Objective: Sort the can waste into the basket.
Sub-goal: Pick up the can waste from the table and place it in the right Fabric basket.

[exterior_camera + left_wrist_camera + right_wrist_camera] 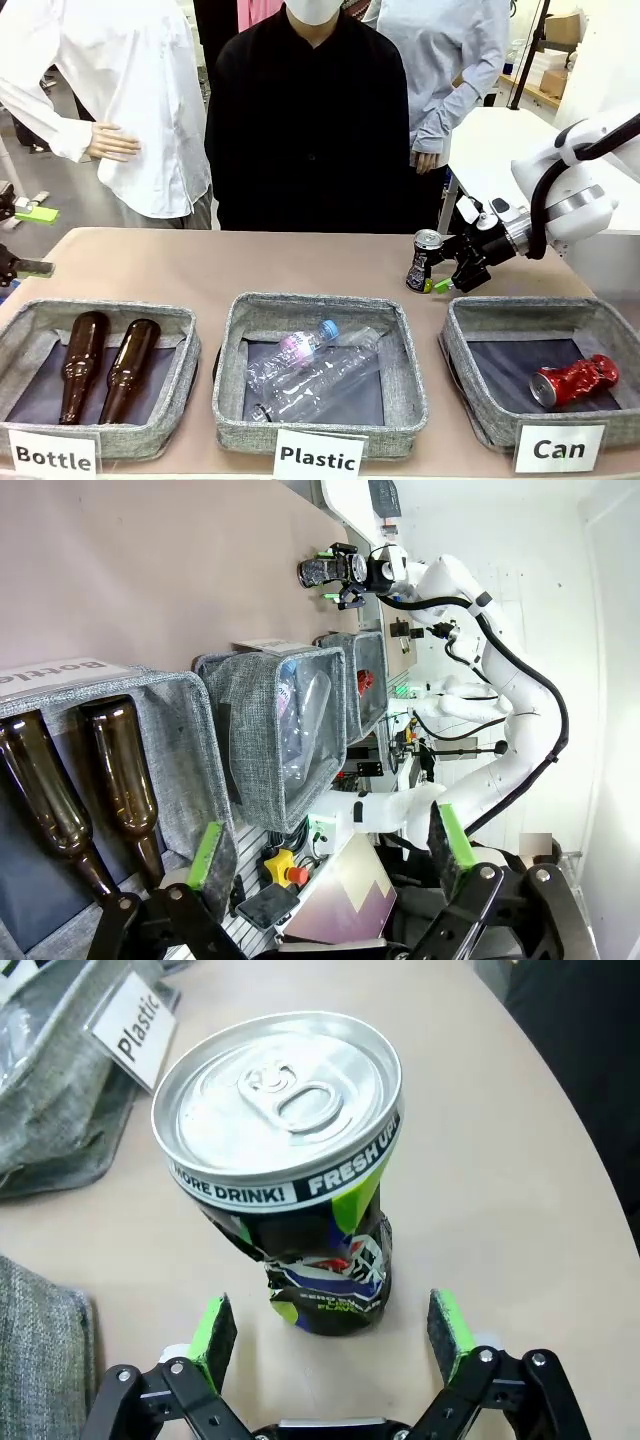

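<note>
The right tool [325, 1342] stands released, pads either side of the black can [300, 1200] on the bench [500, 1160]. Advance, clench at mid-body, keep it upright.

The left tool [330, 855] is released, idle.

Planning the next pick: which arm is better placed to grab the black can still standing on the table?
The right. Its open right gripper already sits at the black can, fingers either side, just behind the Can basket. The left gripper hangs open off the far end, beside the Bottle bin.
</note>
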`<state>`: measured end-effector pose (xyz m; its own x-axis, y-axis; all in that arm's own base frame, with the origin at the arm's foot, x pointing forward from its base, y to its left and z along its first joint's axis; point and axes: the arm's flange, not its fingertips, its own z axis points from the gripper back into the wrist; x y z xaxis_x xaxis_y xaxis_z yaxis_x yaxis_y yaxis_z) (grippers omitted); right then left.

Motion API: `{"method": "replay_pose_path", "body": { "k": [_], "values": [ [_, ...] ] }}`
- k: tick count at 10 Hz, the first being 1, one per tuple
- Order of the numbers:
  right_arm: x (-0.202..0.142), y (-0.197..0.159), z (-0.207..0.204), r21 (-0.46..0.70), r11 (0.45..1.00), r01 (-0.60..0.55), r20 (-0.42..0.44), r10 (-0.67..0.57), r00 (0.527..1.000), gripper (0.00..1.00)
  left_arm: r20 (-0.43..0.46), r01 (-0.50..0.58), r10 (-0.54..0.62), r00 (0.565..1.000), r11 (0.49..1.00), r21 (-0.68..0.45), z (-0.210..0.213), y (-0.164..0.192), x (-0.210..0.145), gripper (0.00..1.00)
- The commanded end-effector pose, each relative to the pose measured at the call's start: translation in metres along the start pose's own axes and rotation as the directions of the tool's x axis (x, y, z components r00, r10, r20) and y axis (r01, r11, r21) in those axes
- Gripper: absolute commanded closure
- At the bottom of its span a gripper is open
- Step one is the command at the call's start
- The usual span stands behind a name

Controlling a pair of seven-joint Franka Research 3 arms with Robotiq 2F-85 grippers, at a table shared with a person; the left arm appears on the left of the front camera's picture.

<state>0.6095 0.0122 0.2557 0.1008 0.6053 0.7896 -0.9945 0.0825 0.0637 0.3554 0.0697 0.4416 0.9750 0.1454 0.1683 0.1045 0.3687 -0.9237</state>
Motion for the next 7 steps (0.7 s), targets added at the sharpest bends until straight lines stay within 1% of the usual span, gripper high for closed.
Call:
{"method": "replay_pose_path", "body": {
  "k": [1, 2, 3, 4, 5, 7],
  "values": [
    [0.0047, -0.0102, -0.0047, 0.003, 0.999, 0.033, 0.067, -0.033, 0.997, 0.00, -0.007, -0.002, 0.002, 1.000, 1.000, -0.004, 0.0026, -0.0023, -0.0026, 0.00],
    [0.0058, -0.0112, -0.0086, 0.007, 1.000, 0.029, 0.110, -0.029, 0.993, 0.00, -0.007, -0.002, 0.002, 1.000, 1.000, -0.004, 0.0026, -0.0023, -0.0026, 0.00],
    [0.0063, -0.0120, -0.0125, 0.014, 0.999, 0.034, 0.131, -0.036, 0.991, 0.00, -0.007, -0.002, 0.002, 1.000, 1.000, -0.004, 0.0026, -0.0023, -0.0026, 0.00],
    [0.0066, -0.0126, -0.0127, 0.043, 0.999, 0.032, 0.165, -0.039, 0.986, 0.00, -0.007, -0.002, 0.002, 1.000, 1.000, -0.004, 0.0026, -0.0023, -0.0026, 0.00],
    [0.0057, -0.0138, -0.0118, 0.076, 0.996, 0.035, 0.210, -0.051, 0.976, 0.00, -0.007, -0.002, 0.002, 1.000, 1.000, -0.004, 0.0026, -0.0023, -0.0026, 0.00],
    [0.0048, -0.0149, -0.0117, 0.086, 0.995, 0.056, 0.303, -0.080, 0.950, 0.00, -0.007, -0.002, 0.002, 1.000, 1.000, -0.004, 0.0026, -0.0023, -0.0026, 0.00]
  ]
}}
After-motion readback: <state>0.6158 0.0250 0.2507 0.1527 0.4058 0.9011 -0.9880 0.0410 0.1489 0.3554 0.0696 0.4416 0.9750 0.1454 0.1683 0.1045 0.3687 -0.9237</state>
